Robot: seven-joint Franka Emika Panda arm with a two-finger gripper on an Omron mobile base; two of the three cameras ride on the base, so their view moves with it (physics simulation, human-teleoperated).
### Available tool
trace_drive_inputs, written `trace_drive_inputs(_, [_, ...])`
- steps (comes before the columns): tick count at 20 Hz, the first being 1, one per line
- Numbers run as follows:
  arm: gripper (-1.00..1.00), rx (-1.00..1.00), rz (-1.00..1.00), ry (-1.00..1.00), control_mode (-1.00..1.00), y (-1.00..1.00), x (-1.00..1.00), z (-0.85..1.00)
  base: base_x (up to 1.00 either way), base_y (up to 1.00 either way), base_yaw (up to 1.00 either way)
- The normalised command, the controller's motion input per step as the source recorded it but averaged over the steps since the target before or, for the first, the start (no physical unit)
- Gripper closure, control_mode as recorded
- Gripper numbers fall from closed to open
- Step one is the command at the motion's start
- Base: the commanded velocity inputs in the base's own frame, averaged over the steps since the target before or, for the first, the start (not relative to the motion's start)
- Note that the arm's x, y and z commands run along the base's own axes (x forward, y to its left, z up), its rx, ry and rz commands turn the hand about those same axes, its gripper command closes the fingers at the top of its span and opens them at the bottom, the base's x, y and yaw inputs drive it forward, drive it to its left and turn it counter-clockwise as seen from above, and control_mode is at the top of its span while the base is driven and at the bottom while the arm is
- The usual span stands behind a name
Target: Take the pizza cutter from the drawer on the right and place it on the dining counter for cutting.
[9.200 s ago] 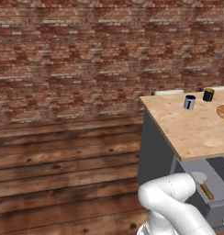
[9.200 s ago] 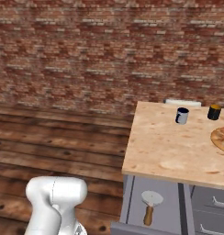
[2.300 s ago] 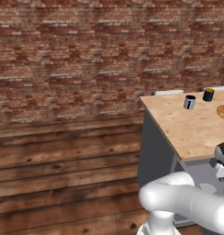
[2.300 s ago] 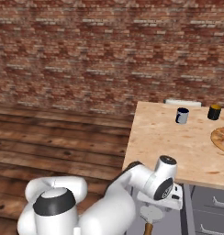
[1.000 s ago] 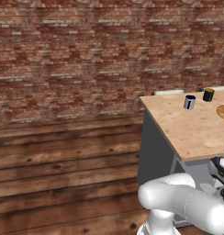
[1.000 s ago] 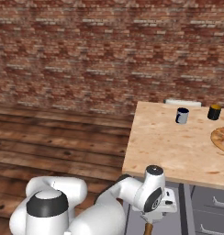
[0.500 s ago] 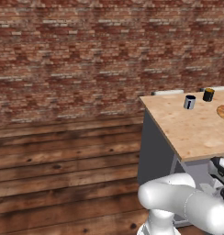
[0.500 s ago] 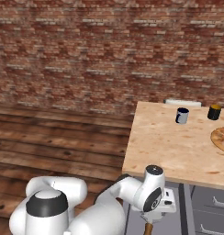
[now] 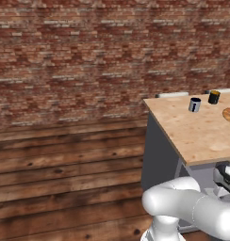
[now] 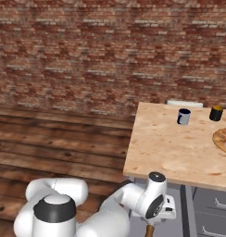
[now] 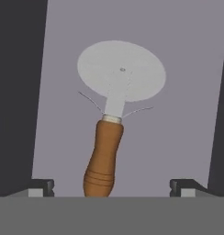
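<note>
You're hovering over the open drawer (image 11: 178, 69), fingers (image 11: 42, 186) spread wide and gripping nothing. Pizza cutter (image 11: 111, 119) is lying flat between them, handle nearest. Grasp, lift and transfer to the counter (image 10: 179, 148) are all pending.

Behind everything, a red-brown brick wall (image 9: 69, 56) across the full width. Below it, a floor of dark wooden planks (image 9: 65, 160) running side to side. Far back on the light wood top, a pale grey mug (image 10: 183, 116) with a dark blue rim, upright. Near it, toward the right, a black cup (image 10: 216, 113) with a yellow-orange rim, also upright, the two apart. Behind the mug, at the far edge, a flat white slab (image 10: 184, 102), too small to identify. At the right border, part of a round pizza (image 10: 224, 140), cut off by the frame.
</note>
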Motion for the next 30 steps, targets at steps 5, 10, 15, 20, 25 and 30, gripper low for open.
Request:
trace_drive_inputs(5, [-1.00, 0.06, 0.00, 0.00, -1.00, 0.00, 0.03, -0.18, 0.00, 0.00, 0.00])
trace_drive_inputs(10, [-1.00, 0.03, 0.00, 0.00, -1.00, 0.00, 0.01, -0.23, 0.00, 0.00, 0.00])
trace_drive_inputs(15, [-1.00, 0.00, 0.00, 0.00, -1.00, 0.00, 0.00, -0.23, 0.00, 0.00, 0.00])
trace_drive_inputs(20, [-1.00, 0.00, 0.00, 0.00, -1.00, 0.00, 0.00, -0.22, 0.00, 0.00, 0.00])
trace_drive_inputs(25, [-1.00, 0.00, 0.00, 0.00, -1.00, 0.00, 0.00, -0.21, 0.00, 0.00, 0.00])
trace_drive_inputs(30, [-1.00, 0.00, 0.00, 0.00, -1.00, 0.00, 0.00, -0.20, 0.00, 0.00, 0.00])
